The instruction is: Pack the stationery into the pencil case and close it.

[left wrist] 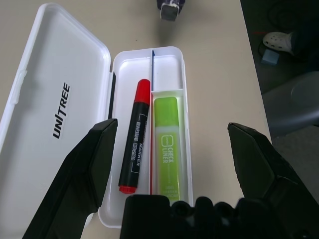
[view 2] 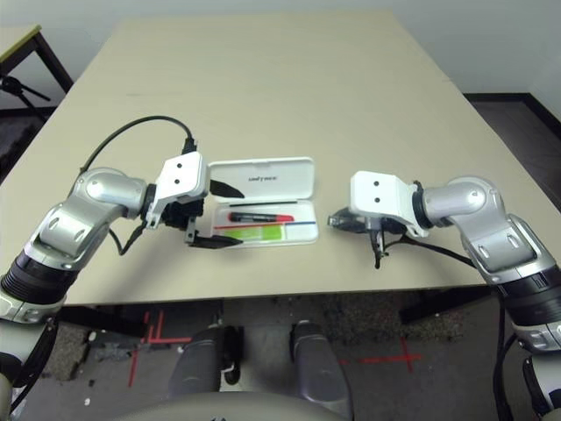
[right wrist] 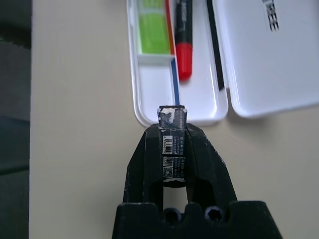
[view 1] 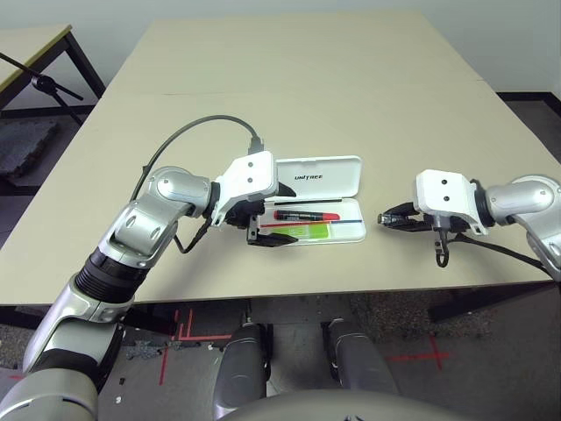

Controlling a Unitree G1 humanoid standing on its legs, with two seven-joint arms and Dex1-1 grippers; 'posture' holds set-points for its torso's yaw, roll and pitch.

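Right wrist view shows the right end effector [right wrist: 172, 149] clamped on a small dark rectangular piece [right wrist: 172, 144] with a printed label, held just short of the near end of the open pencil case [right wrist: 149, 94]. The case lies open on the beige table [view 1: 263, 79], its lid [view 1: 320, 178] folded flat behind the tray. A red marker [left wrist: 134, 139] and a lime-green highlighter [left wrist: 168, 149] already lie side by side in the tray. The left end effector [left wrist: 172, 149] hovers over the tray's other end with its fingers spread wide, holding nothing. Judging by this, the step in hand is packing the last item. The next move calls for carrying the piece over the bare part of the tray beyond the marker's red end, releasing it there, then swinging the lid shut.
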